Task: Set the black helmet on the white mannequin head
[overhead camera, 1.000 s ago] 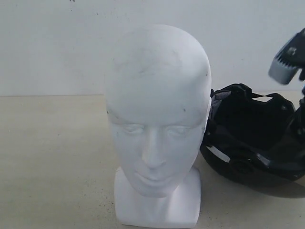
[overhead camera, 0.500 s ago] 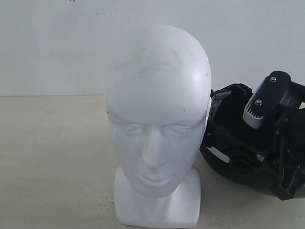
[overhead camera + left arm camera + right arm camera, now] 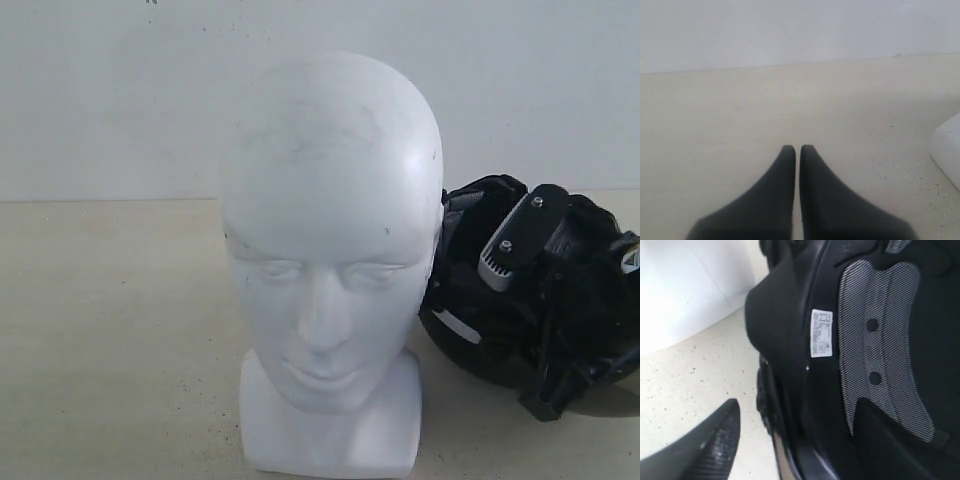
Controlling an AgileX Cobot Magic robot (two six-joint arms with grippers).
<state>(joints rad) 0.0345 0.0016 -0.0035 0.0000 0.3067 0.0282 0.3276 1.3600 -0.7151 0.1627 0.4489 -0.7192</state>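
Note:
The white mannequin head [image 3: 330, 250] stands upright on its squarish base, facing the exterior camera. Right beside it, the black helmet [image 3: 468, 300] lies upside down with its padded inside [image 3: 880, 340] showing. My right gripper [image 3: 795, 440] is open and straddles the helmet's rim. One finger [image 3: 715, 445] is outside over the table, with a gap between it and the rim, and the other is inside the shell. My left gripper [image 3: 798, 149] is shut on nothing, low over bare table near a corner of the head's base [image 3: 947, 150].
A pale speckled table [image 3: 110, 330] runs to a white wall [image 3: 120, 90] behind. The right arm's wrist [image 3: 515, 245] hangs over the helmet opening, close to the mannequin's side. The left arm does not show in the exterior view.
The right arm came down from the upper right corner into the upturned helmet and shifted left. The head and the helmet have stayed in place.

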